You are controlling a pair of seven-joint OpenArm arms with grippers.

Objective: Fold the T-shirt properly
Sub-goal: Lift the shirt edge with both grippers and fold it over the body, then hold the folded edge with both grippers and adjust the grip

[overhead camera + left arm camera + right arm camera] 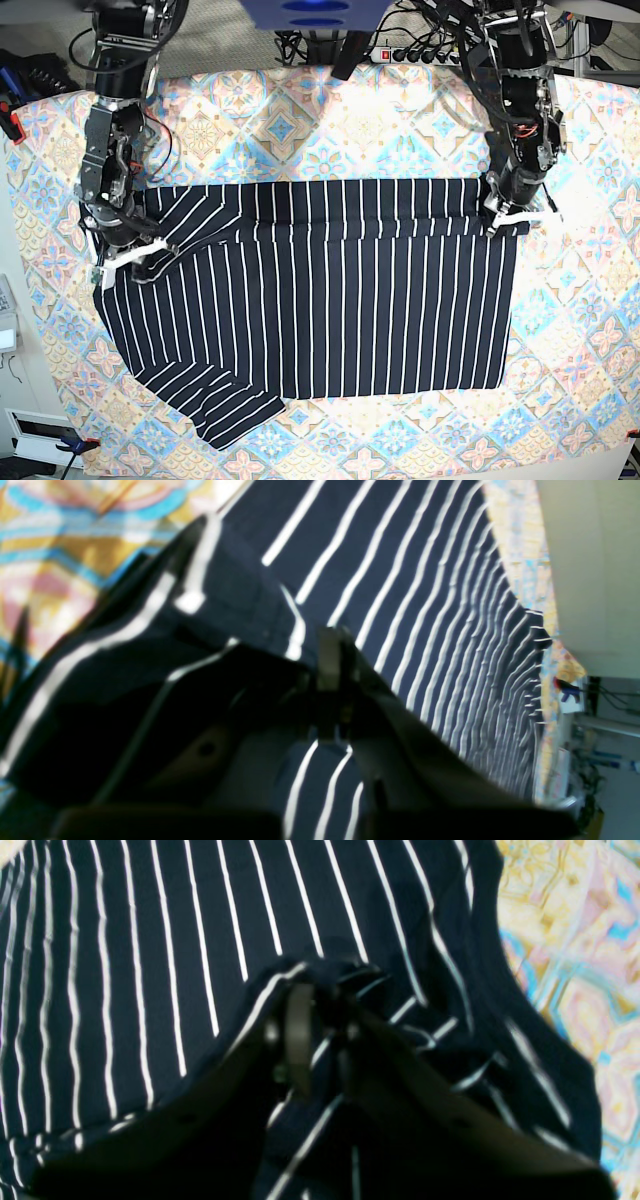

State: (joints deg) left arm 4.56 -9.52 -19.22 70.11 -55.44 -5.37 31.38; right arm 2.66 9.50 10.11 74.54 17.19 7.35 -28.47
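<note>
The dark navy T-shirt [330, 310] with thin white pinstripes lies spread across the table, its near edge folded over away from me as a band. One short sleeve [225, 410] sticks out at the far right. My left gripper [503, 218] is shut on the folded edge at the shirt's left side; in the left wrist view its jaws [334, 660] pinch striped fabric [425, 580]. My right gripper [140, 258] is shut on the fabric at the shirt's right side; in the right wrist view [320, 1010] a bunched fold [150, 965] sits between the jaws.
A pastel diamond-patterned tablecloth [300, 130] covers the table under the shirt. A power strip and cables [415, 55] lie by the near edge. A red clamp [10, 120] sits at the right edge.
</note>
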